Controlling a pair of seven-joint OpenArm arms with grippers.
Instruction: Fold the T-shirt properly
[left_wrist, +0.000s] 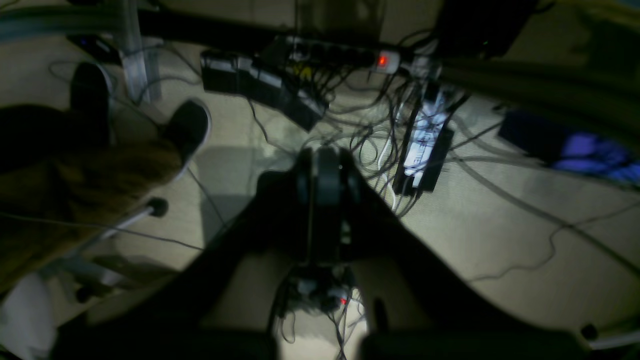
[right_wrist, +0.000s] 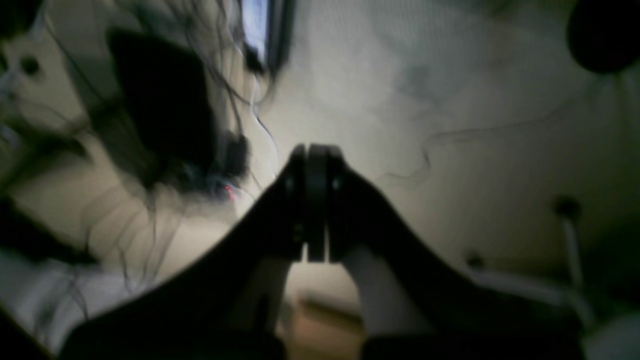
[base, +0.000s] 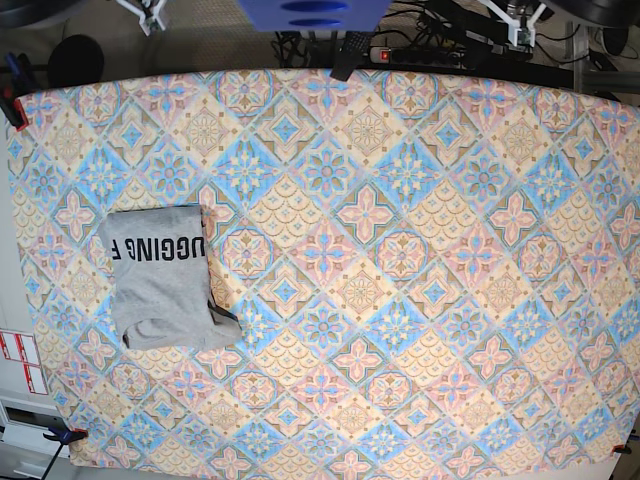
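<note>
The grey T-shirt (base: 165, 277) lies folded into a compact rectangle on the left part of the table, with dark lettering showing across its upper part and a small flap sticking out at its lower right. Neither gripper is near it. My left gripper (left_wrist: 325, 156) is shut and empty, seen in the left wrist view over the floor. My right gripper (right_wrist: 315, 150) is shut and empty, also over the floor in the blurred right wrist view. Both grippers' tips show at the top edge of the base view.
The diamond-patterned tablecloth (base: 400, 250) covers the whole table. Behind the table's far edge the floor holds a power strip with a red light (left_wrist: 382, 61), several tangled cables (left_wrist: 360, 130) and dark boxes. A person's shoe (left_wrist: 187, 127) is at the left.
</note>
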